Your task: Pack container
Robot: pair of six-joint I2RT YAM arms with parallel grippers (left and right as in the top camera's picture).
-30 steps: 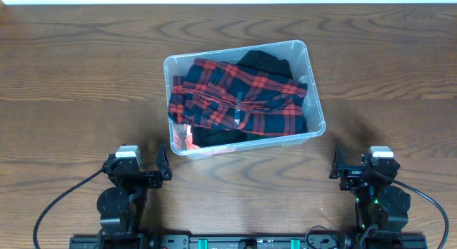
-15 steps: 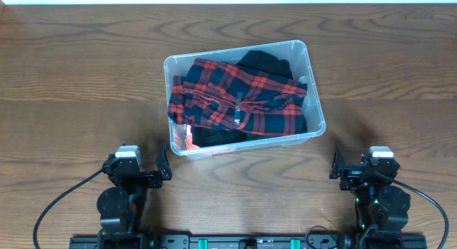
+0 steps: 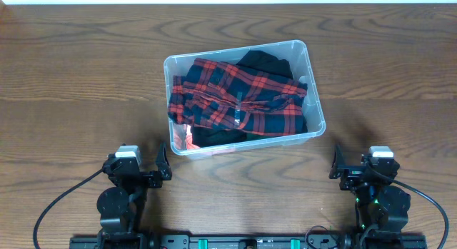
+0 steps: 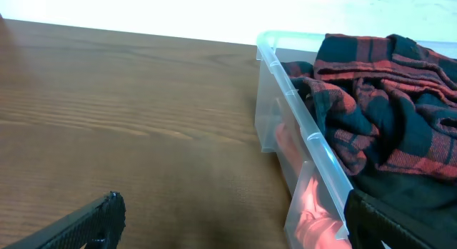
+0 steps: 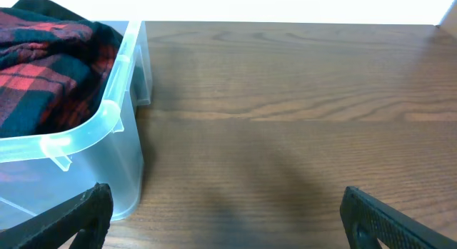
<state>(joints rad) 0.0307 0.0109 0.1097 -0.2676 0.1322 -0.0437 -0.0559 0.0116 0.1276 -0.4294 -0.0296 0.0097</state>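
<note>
The clear plastic container (image 3: 315, 106) stands at the table's middle, slightly turned. It holds a red and black plaid cloth (image 3: 235, 99) over black cloth (image 3: 265, 62), with something pink (image 3: 187, 138) at its near left corner. It also shows in the left wrist view (image 4: 303, 131) and in the right wrist view (image 5: 107, 124). My left gripper (image 3: 163, 167) is open and empty, near the container's front left corner. My right gripper (image 3: 335, 162) is open and empty, off the container's front right.
The brown wooden table (image 3: 78, 85) stretches to both sides of the container. Both arm bases sit at the near edge, with black cables running from them.
</note>
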